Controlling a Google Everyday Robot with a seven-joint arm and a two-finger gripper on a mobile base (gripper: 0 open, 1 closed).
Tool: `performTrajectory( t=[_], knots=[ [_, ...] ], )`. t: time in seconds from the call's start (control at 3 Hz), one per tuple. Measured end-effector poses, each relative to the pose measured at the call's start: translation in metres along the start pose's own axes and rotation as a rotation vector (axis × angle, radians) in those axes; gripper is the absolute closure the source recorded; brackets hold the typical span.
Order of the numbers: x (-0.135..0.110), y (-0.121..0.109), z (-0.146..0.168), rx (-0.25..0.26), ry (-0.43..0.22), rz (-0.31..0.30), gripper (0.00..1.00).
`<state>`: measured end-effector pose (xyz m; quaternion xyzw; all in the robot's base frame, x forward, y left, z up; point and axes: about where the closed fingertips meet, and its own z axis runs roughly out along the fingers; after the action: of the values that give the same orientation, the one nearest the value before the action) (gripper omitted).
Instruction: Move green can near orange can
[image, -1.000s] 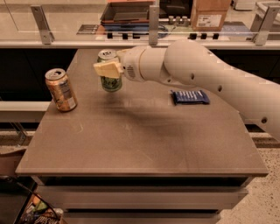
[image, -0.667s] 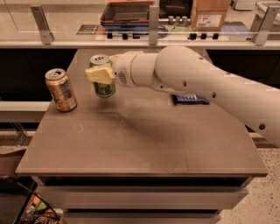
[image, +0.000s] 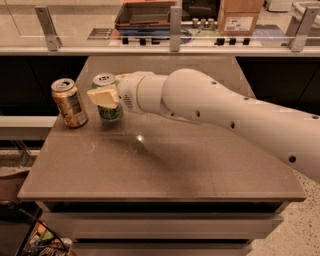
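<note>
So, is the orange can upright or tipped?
Upright: the orange can stands on its base, top up. The gripper holds the green can beside it.

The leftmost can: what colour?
Orange can: copper-orange, silver top, camera view; gripper holds green can beside it.

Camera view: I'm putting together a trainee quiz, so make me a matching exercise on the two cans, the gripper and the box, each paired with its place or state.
Things:
1. green can
2. orange can
3. gripper
4. box

Places or states:
A. behind the table, to the right
B. leftmost on the table, standing free
C. shut around a can
D. held between the fingers, just right of the other can

Pairs: 1-D, 2-B, 3-C, 4-A
</note>
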<state>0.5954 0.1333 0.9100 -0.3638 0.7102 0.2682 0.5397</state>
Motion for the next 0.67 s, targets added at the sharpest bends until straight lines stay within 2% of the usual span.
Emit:
performTrajectory(
  t=[0.33,0.67],
  knots=[
    [0.0081,0.0041,0.0046,0.01,-0.011,-0.001,1.0],
    [0.0065,0.0055,0.0049,0.008,-0.012,-0.003,0.83]
  ],
)
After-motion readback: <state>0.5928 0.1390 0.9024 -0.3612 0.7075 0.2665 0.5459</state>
